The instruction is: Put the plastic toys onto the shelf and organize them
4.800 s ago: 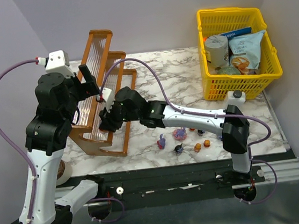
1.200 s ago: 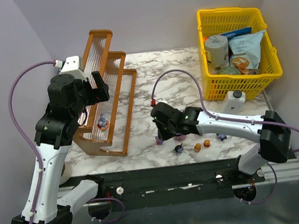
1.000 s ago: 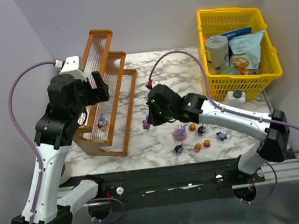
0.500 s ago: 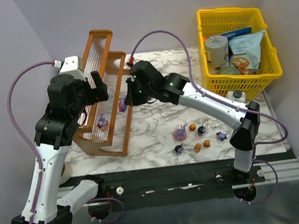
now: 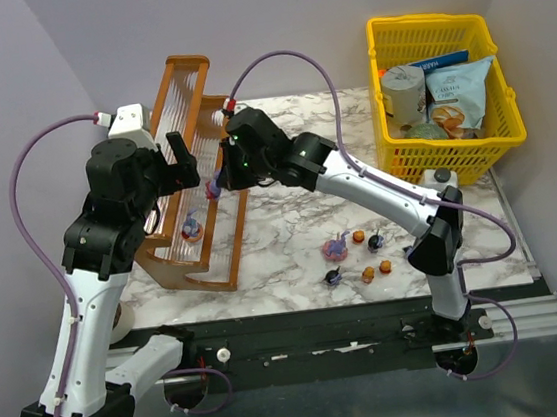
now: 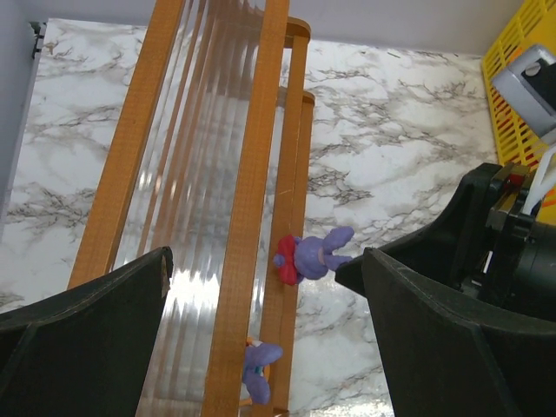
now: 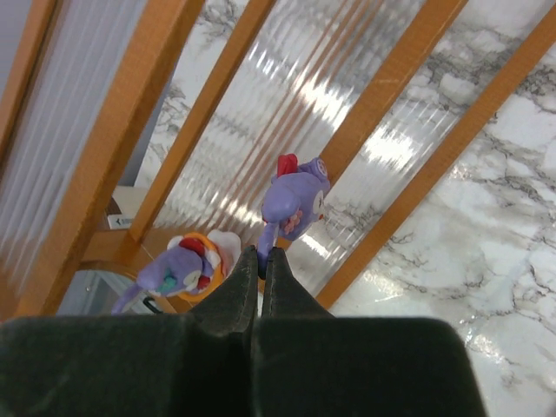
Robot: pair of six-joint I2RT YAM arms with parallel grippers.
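Right hand (image 7: 261, 254) pinching purple toy (image 7: 295, 195); shelf (image 7: 393, 76) holds orange-ringed toy (image 7: 184, 268)

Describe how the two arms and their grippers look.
The left arm and right arm have white links with bulky black joints. A purple cable with a red end loops over each. The left gripper and right gripper have matte black, wedge-shaped fingers.

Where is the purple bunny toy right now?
The bunny toy is centre in the right wrist view, pinched in the right fingers above the shelf, beside another toy resting there.
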